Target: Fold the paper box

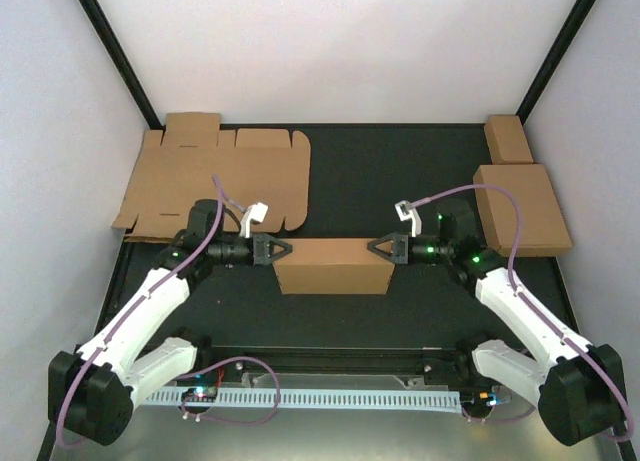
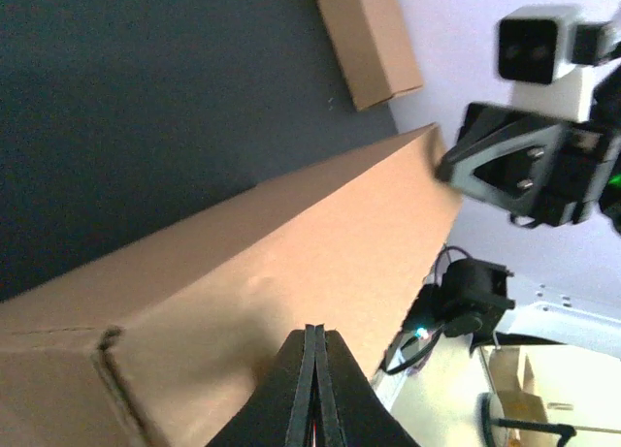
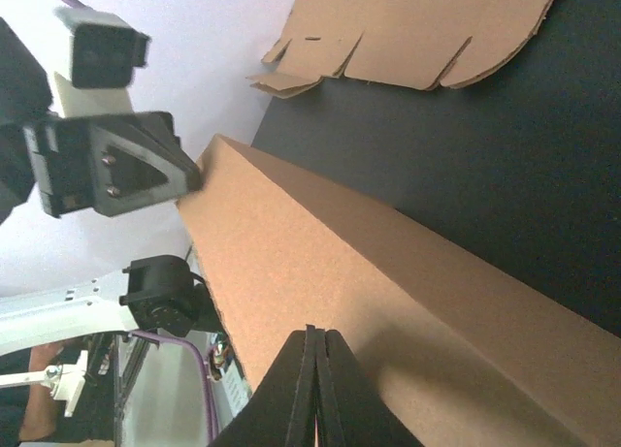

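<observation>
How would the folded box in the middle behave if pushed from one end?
The paper box is probably light, being thin hollow-looking cardboard, so it would likely slide on the table. Its ends may dent: the left end effector and right end effector, both shut, meet it at narrow tips.

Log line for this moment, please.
paper box: mid-table, between grippers | left gripper: shut, at its left end | right gripper: shut, at its right end | flat cardboard sheet: far left

Overhead; opposed wrist-views, paper box [image 1: 333, 265] shared
</observation>
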### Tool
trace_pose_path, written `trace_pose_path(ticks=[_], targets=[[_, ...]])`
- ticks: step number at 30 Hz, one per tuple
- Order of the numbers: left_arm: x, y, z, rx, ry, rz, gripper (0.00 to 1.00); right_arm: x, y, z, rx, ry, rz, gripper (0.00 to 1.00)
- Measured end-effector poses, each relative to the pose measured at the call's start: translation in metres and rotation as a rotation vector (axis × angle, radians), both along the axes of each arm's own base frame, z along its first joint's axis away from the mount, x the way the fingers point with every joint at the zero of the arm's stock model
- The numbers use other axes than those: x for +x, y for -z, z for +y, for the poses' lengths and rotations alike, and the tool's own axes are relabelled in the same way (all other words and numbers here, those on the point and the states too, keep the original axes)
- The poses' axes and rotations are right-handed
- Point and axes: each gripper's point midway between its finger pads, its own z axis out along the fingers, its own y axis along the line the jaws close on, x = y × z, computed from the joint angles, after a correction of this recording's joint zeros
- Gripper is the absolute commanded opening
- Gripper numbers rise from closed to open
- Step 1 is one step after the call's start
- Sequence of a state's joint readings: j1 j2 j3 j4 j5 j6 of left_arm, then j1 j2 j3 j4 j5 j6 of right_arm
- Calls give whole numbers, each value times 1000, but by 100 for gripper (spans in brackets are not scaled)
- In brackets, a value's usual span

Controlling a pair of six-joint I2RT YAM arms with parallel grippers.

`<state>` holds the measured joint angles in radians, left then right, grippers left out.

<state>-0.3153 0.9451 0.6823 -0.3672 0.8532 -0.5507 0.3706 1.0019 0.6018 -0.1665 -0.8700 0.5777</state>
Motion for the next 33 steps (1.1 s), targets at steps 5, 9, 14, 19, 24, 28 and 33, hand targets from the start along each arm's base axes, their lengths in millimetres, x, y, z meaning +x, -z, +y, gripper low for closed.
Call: trace_pose_path(ticks=[5,9,14,19,24,28,33], targets=[[-2,15,-2,-21,18,12,2,0,-3,-3,-39,12,26,2],[-2,15,-4,-35,27,-3,2,0,-20,-4,-35,16,3,2],[-2,14,-4,-36,28,-6,2,-1,-22,-3,-19,13,0,2],[-3,14,-3,-33,26,-3,1,-8,2,-3,-5,2,47,2],[-5,12,-2,-21,20,20,1,-8,2,-1,12,-9,21,2],[-7,9,0,-10,14,33,2,-7,1,-1,14,-11,15,2],[-11,1,2,-8,12,23,2,-8,1,-2,-3,-9,20,2]])
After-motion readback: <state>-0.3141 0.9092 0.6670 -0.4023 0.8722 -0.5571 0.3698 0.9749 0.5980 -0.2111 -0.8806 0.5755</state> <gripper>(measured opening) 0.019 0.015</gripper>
